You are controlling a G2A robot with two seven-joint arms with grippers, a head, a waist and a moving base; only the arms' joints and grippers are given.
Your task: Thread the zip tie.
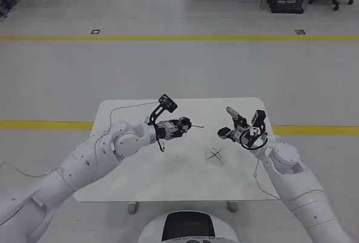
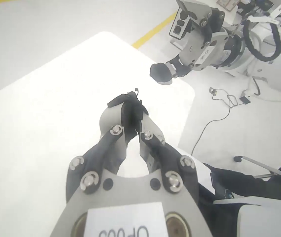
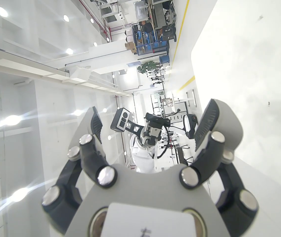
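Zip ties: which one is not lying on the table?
The zip tie pinched in the left end effector, held off the table; the other zip ties lie crossed on it.

Bright overhead light, table washed out white, starburst flare off ceiling lamps, wide-lens bending at edges

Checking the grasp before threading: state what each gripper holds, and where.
Left gripper pinches the zip tie, a short bit poking out; which end cannot be told. Right gripper holds nothing.
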